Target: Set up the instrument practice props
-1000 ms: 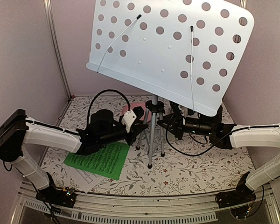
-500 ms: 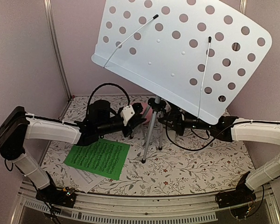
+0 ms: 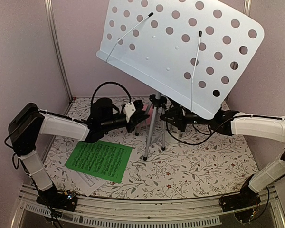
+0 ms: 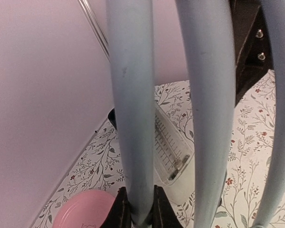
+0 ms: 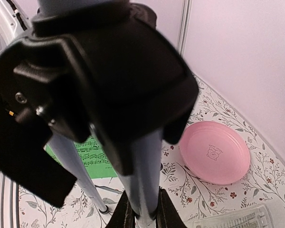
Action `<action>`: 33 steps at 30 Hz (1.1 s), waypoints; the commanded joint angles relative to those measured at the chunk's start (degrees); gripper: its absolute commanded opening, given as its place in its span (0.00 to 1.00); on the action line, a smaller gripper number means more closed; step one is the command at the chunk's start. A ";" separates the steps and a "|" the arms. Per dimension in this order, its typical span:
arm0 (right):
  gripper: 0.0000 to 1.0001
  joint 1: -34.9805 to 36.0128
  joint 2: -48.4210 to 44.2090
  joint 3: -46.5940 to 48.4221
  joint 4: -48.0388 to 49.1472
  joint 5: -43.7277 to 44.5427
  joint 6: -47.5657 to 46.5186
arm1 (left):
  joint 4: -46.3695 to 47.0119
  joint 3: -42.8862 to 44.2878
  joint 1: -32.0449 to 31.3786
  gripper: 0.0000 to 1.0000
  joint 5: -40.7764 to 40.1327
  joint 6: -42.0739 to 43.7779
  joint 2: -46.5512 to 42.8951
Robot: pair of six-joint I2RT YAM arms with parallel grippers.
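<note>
Your left gripper (image 4: 138,213) is closed tight on one tripod leg of the music stand (image 3: 180,52). Your right gripper (image 5: 141,213) is clamped the same way on another leg, near its top. The stand sits mid-table toward the far side, its perforated desk tilted high overhead.

Risk: the load is top-heavy, and thin round legs can twist in either grip, so uneven arm motion may tip it. The green music sheet (image 3: 99,160) lies near left. The metronome (image 4: 173,152) lies flat beyond the legs, where a swinging leg could strike it.

Arms reaching inward, left tool (image 3: 143,118), right tool (image 3: 165,115), each pinching a leg of the music stand (image 3: 180,52)
</note>
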 commanded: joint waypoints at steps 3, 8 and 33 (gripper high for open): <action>0.04 -3.43 1.89 3.93 -2.09 -2.84 3.25 | -2.98 0.58 7.29 0.00 -6.94 3.24 4.27; 0.15 -3.38 3.54 4.94 -1.53 -4.63 3.06 | -2.94 1.36 7.22 0.00 -6.03 2.95 5.32; 0.63 -3.32 10.23 -5.81 11.20 -2.51 5.86 | -2.64 2.20 6.23 0.00 -4.71 3.62 6.60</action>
